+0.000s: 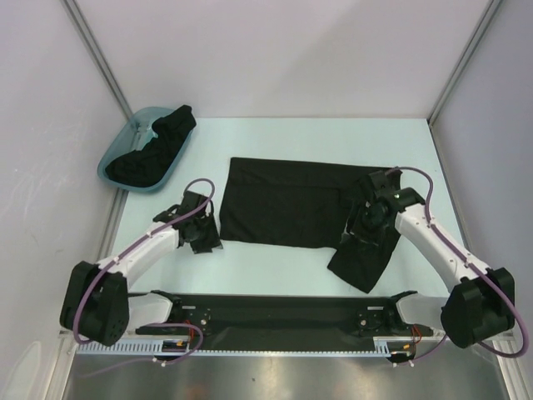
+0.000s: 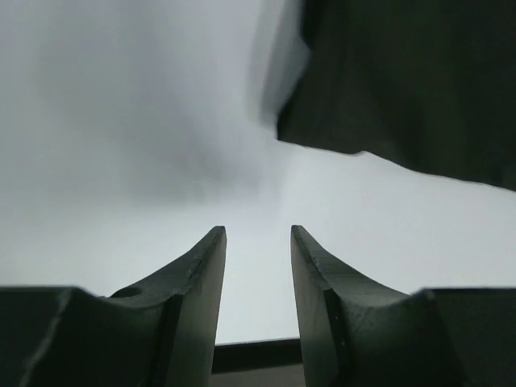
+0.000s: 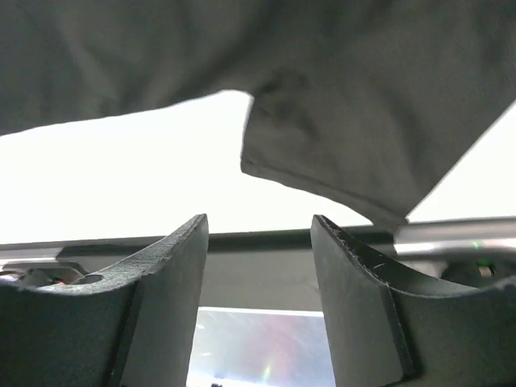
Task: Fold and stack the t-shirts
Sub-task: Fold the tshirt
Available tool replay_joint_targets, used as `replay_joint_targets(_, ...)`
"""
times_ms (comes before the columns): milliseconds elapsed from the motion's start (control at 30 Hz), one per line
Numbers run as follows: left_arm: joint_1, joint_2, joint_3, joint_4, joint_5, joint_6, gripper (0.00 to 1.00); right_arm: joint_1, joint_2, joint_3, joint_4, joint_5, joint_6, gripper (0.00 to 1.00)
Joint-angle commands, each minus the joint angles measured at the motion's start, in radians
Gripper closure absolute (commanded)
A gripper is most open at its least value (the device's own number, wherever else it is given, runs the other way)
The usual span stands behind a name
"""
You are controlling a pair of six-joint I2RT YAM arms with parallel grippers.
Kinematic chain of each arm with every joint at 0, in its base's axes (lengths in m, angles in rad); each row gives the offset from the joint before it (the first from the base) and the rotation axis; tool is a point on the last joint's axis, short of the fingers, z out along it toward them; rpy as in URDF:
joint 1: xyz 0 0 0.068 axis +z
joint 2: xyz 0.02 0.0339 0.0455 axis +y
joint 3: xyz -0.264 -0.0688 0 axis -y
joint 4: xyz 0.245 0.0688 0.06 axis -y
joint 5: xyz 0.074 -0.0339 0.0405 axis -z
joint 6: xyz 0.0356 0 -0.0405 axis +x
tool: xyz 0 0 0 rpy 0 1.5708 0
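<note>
The black t-shirt [image 1: 283,204] is lying mid-frame in the top view, long axis running left to right (one flap trailing lower right). The right gripper [image 3: 258,222], jaws apart and empty, is hovering at that flap; the left gripper [image 2: 258,230], likewise gaping, is sitting off the lower-left corner.

This looked like a robotics lab test cell rather than a home or a shop. Plain white walls [image 1: 291,58] boxed in a pale table [image 1: 275,137] on three sides, with bare metal posts [image 1: 95,50] rising at 11 and 1 o'clock. At 6 o'clock a black bar [image 1: 275,310] and a metal rail [image 1: 275,350] ran along the edge. There a left arm [image 1: 137,250] and a right arm [image 1: 437,242], both white and black, were mounted, with purple cables [image 1: 200,180] looping loose. The everyday goods were a black shirt [image 1: 283,204] spread at the centre and a teal tub [image 1: 125,154] at 10 o'clock.
</note>
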Motion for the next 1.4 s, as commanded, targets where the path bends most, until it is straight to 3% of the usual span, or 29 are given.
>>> replay_joint_targets(0, 0.036, 0.066, -0.032, 0.153, -0.011, -0.023, 0.56, 0.007, -0.082, -0.031, -0.080, 0.043, 0.087, 0.41)
replay_joint_targets(233, 0.117, 0.131, 0.000, 0.209, 0.008, -0.006, 0.57, 0.007, -0.096, -0.013, -0.101, 0.019, 0.028, 0.42)
replay_joint_targets(367, 0.140, 0.157, 0.005, 0.284, 0.159, 0.026, 0.50, 0.010, -0.068, 0.021, -0.075, 0.017, 0.011, 0.42)
replay_joint_targets(467, 0.140, 0.211, 0.008, 0.293, 0.242, -0.016, 0.50, 0.007, -0.044, 0.036, -0.077, 0.023, -0.012, 0.42)
replay_joint_targets(767, 0.140, 0.217, -0.014, 0.307, 0.226, -0.064, 0.55, 0.004, -0.030, 0.001, -0.058, 0.022, 0.000, 0.43)
replay_joint_targets(867, 0.140, 0.246, 0.000, 0.309, 0.216, -0.055, 0.61, 0.001, -0.042, -0.013, -0.060, 0.022, 0.001, 0.43)
replay_joint_targets(1000, 0.134, 0.237, 0.020, 0.283, 0.164, -0.017, 0.79, -0.011, -0.070, -0.024, -0.063, 0.019, -0.003, 0.43)
replay_joint_targets(1200, 0.093, 0.154, 0.078, 0.250, 0.086, 0.016, 0.78, -0.033, -0.081, -0.041, -0.055, 0.011, -0.009, 0.43)
replay_joint_targets(1367, 0.070, 0.214, 0.141, 0.326, 0.156, 0.036, 0.76, -0.045, -0.065, -0.035, -0.049, 0.002, -0.020, 0.44)
